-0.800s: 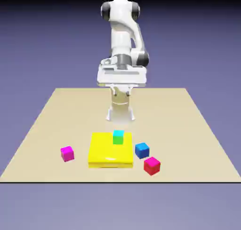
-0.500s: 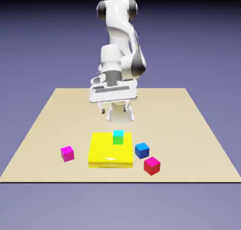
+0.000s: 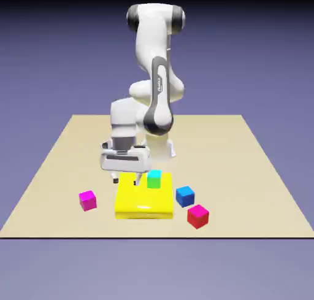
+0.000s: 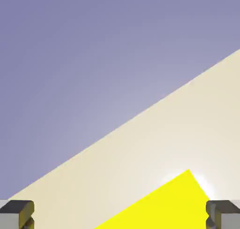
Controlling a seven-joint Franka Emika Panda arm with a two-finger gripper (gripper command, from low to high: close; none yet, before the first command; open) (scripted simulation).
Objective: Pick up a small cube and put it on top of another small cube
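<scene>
The small cube (image 3: pixel 88 200), bright magenta-pink, sits alone on the tan table (image 3: pixel 61 170) at the exterior view's left. My gripper (image 3: pixel 126 181) hangs low over the far left edge of the flat yellow block (image 3: pixel 142 197), to the right of the magenta cube and apart from it. Its jaws stand wide open with nothing held. In the hand view both fingertips (image 4: pixel 17 214) show at the bottom corners of my gripper (image 4: pixel 120 217), with a corner of the yellow block (image 4: pixel 168 202) beneath. No cube shows in the hand view.
A teal-topped green cube (image 3: pixel 154 179) rests on the yellow block's far right part. A blue cube (image 3: pixel 185 196) and a darker crimson cube (image 3: pixel 197 216) lie on the table to the block's right. The table's edge (image 4: pixel 117 125) crosses the hand view diagonally.
The arm has swung down and toward the exterior view's left, from high over the table's back middle to low over the yellow block's left edge. The cubes have not moved.
</scene>
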